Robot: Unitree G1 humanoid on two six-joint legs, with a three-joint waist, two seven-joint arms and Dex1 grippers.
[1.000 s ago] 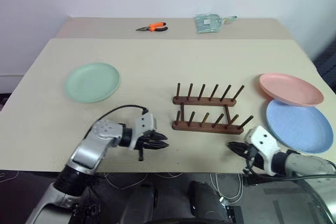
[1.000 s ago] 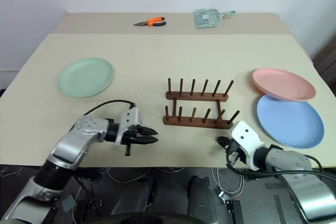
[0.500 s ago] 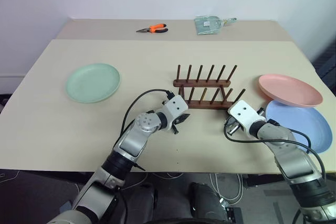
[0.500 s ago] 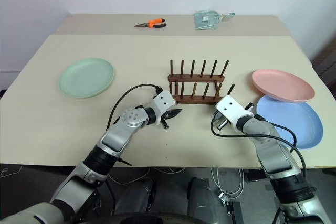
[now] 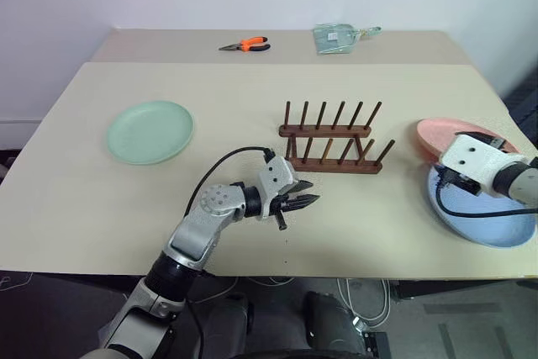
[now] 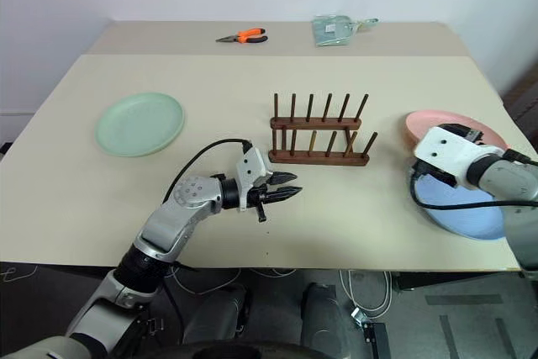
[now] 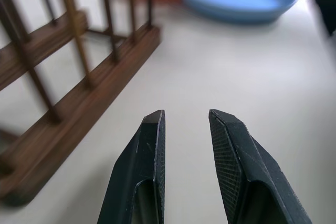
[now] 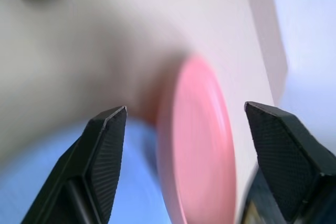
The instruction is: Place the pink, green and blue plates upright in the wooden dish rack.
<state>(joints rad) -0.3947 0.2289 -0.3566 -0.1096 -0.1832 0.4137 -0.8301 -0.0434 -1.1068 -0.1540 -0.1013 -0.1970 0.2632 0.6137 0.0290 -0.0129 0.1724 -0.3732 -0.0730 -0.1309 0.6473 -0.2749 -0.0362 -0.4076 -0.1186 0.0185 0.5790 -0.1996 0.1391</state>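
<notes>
The wooden dish rack (image 5: 330,138) is seen near the middle of the beige table (image 5: 252,90), standing upright with its two rows of thin pegs bare of plates. The green plate (image 5: 150,131) lies flat well to the left of the rack. The pink plate (image 5: 437,134) is found at the right side of the table, its near edge resting over the far rim of the blue plate (image 5: 483,226), which lies flat close to the near right edge.

The left gripper (image 5: 304,202) is held just above the table, near and slightly left of the rack, pointing to the right. In the left wrist view its fingers (image 7: 147,161) are seen set a little apart, with nothing between them; the near rail of the rack is shown just beside them and the blue plate farther off.

The right gripper (image 8: 186,119) is held over the two plates at the right. Its fingers (image 8: 105,145) are seen spread wide in the right wrist view, with the pink plate framed between them and the blue plate below; nothing is gripped.

On the far part of the table, orange-handled pliers (image 5: 245,44) and a clear bag (image 5: 334,37) are seen, well apart from the rack.
</notes>
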